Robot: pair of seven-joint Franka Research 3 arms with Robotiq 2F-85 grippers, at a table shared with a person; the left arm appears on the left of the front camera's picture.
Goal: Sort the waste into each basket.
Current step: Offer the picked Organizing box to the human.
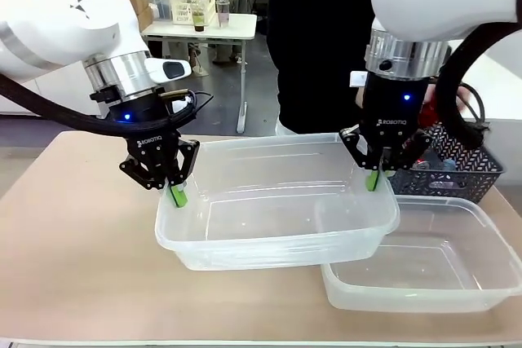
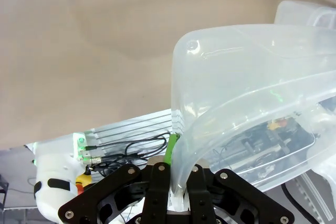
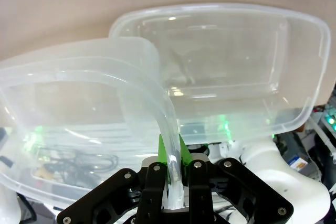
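**Upper tub gripped at both ends, overlapping the lower tub**

1. Landmark: the lower tub (image 1: 424, 283), a clear rectangular tub that stands open side up on the table (image 1: 81, 234).
2. The upper tub (image 1: 277, 246) is also clear and open side up. Its long axis runs left to right across the table, parallel to the long axis of the lower tub. Its right end sits over the left part of the lower tub, and the rest extends to the left of it. The pictures do not show whether the base of the upper tub touches the table.
3. The left gripper (image 1: 176, 193) is at the end of the upper tub farthest from the lower tub. Its jaws are closed to a narrow gap, with the tub's short wall and rolled rim pinched between the green pads.
4. The right gripper (image 1: 373, 178) is at the end above the lower tub, closed in the same way on the rim of the opposite short wall.
5. A dark grey basket (image 1: 457, 170) stands just behind the lower tub, on the far side.
6. A person (image 1: 318, 38) in black stands beyond the lower tub, at the far edge of the table.
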